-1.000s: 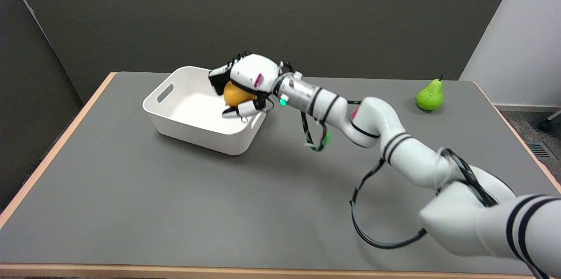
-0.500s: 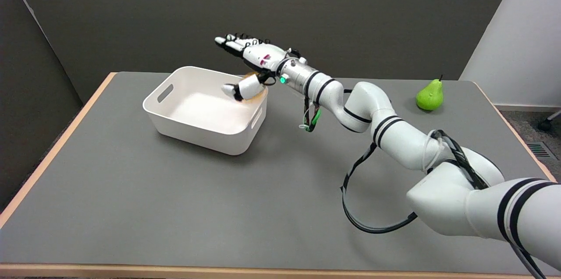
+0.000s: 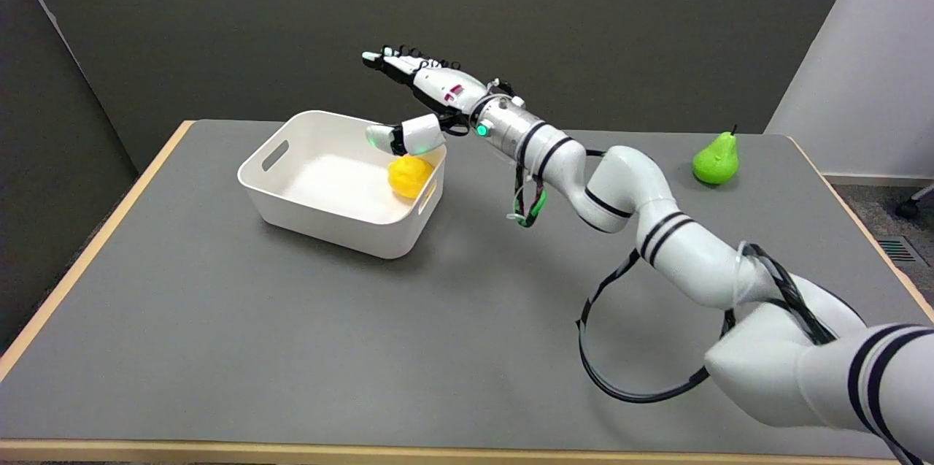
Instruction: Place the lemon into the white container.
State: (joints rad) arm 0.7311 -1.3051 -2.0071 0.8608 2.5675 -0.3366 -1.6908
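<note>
The yellow lemon [image 3: 409, 175] lies inside the white container [image 3: 321, 220], against its right wall near the handle slot. The container stands on the grey table at centre left. My right hand [image 3: 427, 96] hovers above the container's far right corner, open, fingers stretched out to the left and thumb hanging lower just above the lemon. Nothing is in the hand. A small gap separates the thumb from the lemon.
A green pear [image 3: 716, 158] stands upright near the table's far right edge. The right arm [image 3: 657, 231] crosses the table from the lower right, with black cables looping beneath it. The table's wooden rim [image 3: 87, 260] runs along the left side.
The hand opened and let go of the lemon, which dropped into the container. The hand then rose and drew back slightly to the right above the container.
</note>
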